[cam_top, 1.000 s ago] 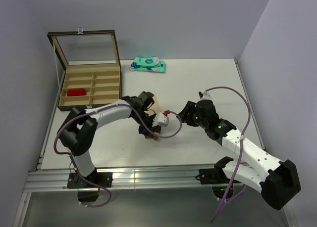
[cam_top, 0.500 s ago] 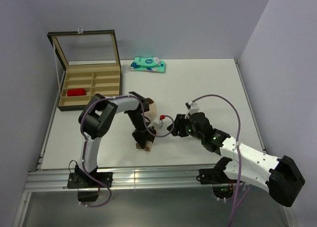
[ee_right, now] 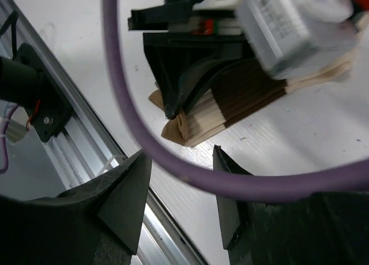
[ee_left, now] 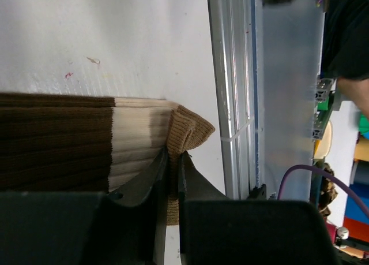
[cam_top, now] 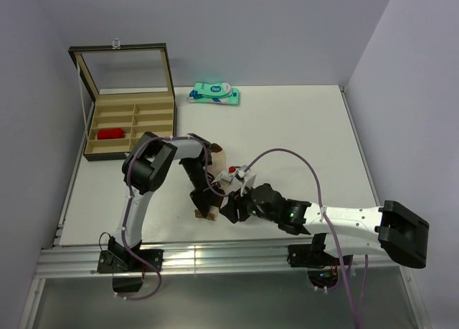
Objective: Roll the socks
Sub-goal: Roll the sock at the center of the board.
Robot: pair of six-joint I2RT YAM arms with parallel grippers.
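Observation:
The beige sock [cam_top: 220, 155] with brown bands lies near the table's front middle, mostly under my left arm. My left gripper [cam_top: 206, 203] is shut on its tan cuff end [ee_left: 185, 129], close to the front rail; the brown band [ee_left: 52, 144] shows beside it. My right gripper [cam_top: 229, 208] is open and empty just right of that end; in the right wrist view the sock [ee_right: 230, 100] lies ahead of its fingers [ee_right: 131, 187], apart from them. The red sock [cam_top: 111, 134] lies in a compartment of the box.
An open wooden box [cam_top: 154, 140] with a raised glass lid stands at the back left. A teal-and-white packet [cam_top: 214, 94] lies at the back middle. The metal rail [cam_top: 215, 251] runs along the front edge. A purple cable [ee_right: 173, 161] crosses the right wrist view.
My right arm has swung left and toward the front edge, bringing its open gripper beside the sock's cuff. My left gripper has drawn the sock end toward the front rail.

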